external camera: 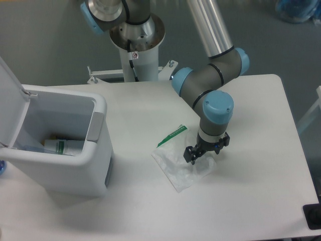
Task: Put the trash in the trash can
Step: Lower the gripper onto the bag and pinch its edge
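Note:
A crinkled clear plastic bag (pixel 176 168) with a green strip edge lies flat on the white table, right of centre. My gripper (pixel 201 157) points down over the bag's right part, its fingers low against the plastic. From this view I cannot make out whether the fingers are open or shut. The white trash can (pixel 75 170) stands at the left with its lid raised. Inside it lies a clear plastic bottle (pixel 62 146) with a green-marked label.
The arm's white pedestal (pixel 138 55) rises behind the table's far edge. The table's right edge runs near x 600. A dark object (pixel 313 216) sits at the lower right corner of the view.

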`<state>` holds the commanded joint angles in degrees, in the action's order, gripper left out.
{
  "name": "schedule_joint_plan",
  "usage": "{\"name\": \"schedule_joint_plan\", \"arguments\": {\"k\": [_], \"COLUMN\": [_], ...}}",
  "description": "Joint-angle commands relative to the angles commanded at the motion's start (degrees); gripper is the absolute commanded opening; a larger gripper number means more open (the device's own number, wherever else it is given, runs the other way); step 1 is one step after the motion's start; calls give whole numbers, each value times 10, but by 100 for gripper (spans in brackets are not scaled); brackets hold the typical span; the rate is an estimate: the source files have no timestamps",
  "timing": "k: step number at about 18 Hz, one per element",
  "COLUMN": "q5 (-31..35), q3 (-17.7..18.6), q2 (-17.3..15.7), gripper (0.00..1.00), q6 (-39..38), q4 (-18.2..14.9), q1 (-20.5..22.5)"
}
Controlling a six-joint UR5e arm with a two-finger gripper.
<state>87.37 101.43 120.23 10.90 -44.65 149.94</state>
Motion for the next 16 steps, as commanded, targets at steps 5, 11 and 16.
{"name": "schedule_joint_plan", "arguments": {"k": [5, 11, 16], "q5": [-8, -7, -7], "q3": [1, 3, 2], "q2": [0, 4, 6], "gripper": [100, 100, 100], "q6": [0, 2, 3], "q4": [0, 0, 0], "q1": [0, -2, -3]}}
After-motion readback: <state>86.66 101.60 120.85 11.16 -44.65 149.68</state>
